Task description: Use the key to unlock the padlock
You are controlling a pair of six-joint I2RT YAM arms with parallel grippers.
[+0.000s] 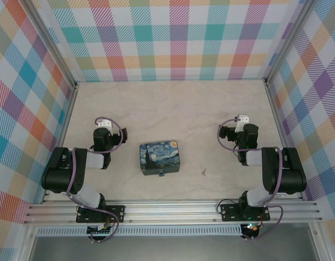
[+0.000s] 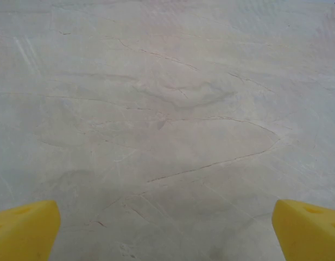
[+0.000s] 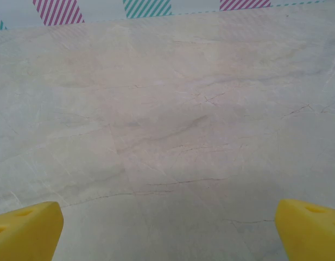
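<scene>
overhead view of a pale marble-patterned table (image 1: pixel 172 109) walled in by bright checked panels, with my two black arms folded at the near edge. the left gripper (image 2: pixel 166 234) is released, its yellow fingertips (image 2: pixel 23 228) spread wide above bare table and grasping nothing. the right gripper (image 3: pixel 167 234) is likewise spread wide and empty. between the arms sits a small box (image 1: pixel 159 156) painted with a swirling blue and yellow night sky. the padlock (image 1: pixel 161 174), a tiny blue speck, sits at the middle of the box's near edge, seemingly touching it. the key (image 1: pixel 203 172), a thin dark sliver, lies flat on the table to the right of the box, nearer my right arm. my worries from here: the key is so thin and flat that closing fingers may slide over it or flick it away. the padlock may swivel or drag the box when pushed. i cannot tell which way the keyhole faces, so the key could miss it
</scene>
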